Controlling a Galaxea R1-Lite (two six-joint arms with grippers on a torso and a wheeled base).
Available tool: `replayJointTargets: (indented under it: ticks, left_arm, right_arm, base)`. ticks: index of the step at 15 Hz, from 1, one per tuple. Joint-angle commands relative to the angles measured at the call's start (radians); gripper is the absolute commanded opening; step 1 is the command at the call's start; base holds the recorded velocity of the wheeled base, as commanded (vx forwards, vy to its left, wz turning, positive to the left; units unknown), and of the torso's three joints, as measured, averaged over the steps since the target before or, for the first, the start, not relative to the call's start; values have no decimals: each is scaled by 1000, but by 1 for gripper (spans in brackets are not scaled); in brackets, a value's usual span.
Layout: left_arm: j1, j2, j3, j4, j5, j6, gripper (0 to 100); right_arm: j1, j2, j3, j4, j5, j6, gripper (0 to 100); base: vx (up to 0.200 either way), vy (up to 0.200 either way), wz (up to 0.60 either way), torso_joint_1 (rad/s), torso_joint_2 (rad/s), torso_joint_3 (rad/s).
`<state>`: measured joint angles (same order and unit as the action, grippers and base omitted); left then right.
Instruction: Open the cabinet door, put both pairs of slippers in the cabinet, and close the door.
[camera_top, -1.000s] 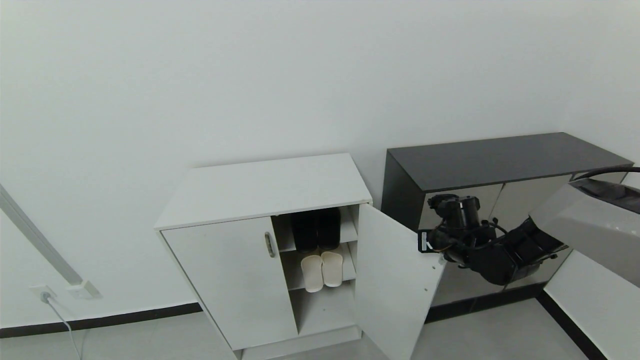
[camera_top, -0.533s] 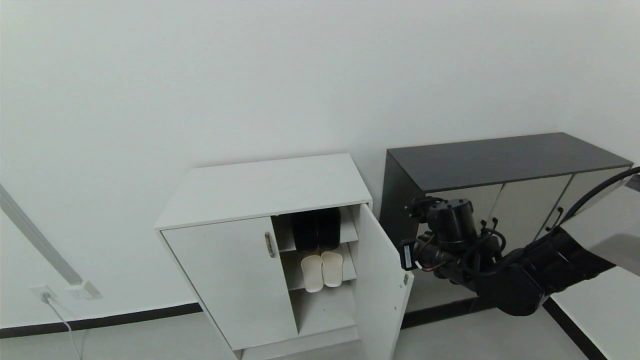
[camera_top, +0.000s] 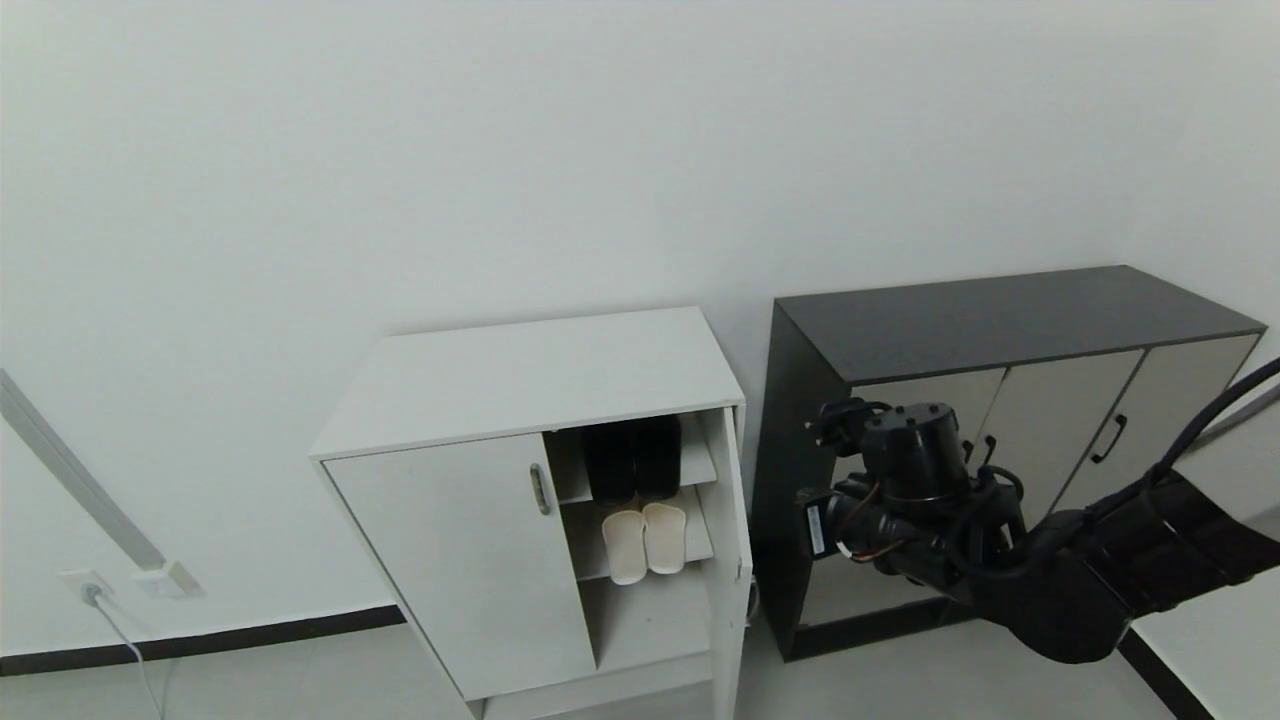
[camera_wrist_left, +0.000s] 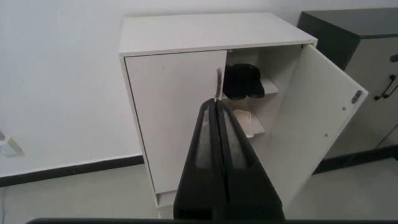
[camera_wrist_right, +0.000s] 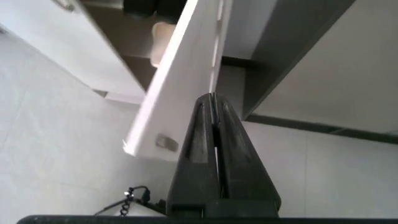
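The open right door (camera_top: 735, 560) of the white cabinet (camera_top: 520, 380) stands nearly edge-on, just left of the right gripper (camera_wrist_right: 214, 102), its jaws pressed together with the tip close against the panel; inside, black slippers (camera_top: 632, 458) sit above white slippers (camera_top: 645, 540); a dark sideboard (camera_top: 1000, 310) stands right, behind the arm; the left gripper (camera_wrist_left: 216, 106), jaws closed on nothing, hangs well short of the cabinet, and its wrist view shows the door's inner face.

Closed claw (camera_wrist_right: 214, 99) meets the cabinet door (camera_wrist_right: 180, 87).
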<state>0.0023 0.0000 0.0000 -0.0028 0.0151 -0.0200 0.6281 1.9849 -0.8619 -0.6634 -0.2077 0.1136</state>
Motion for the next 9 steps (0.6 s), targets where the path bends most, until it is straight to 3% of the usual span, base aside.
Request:
replayJointTargets:
  ticks: [1,4,9]
  left_arm:
    - [1,0,0,0,0,0,0]
    - [-1,0,0,0,0,0,0]
    - [1,0,0,0,0,0,0]
  right_arm:
    - [9,-5,29,-30,22,-3,0]
    - [9,-1,55,-65,33,-28,0]
    - [1,5,60,-76,33,-40,0]
  base:
    - [0,0,600,-2,2,-2]
    - [0,0,600,2,1,-1]
    - [0,0,0,0,0,0]
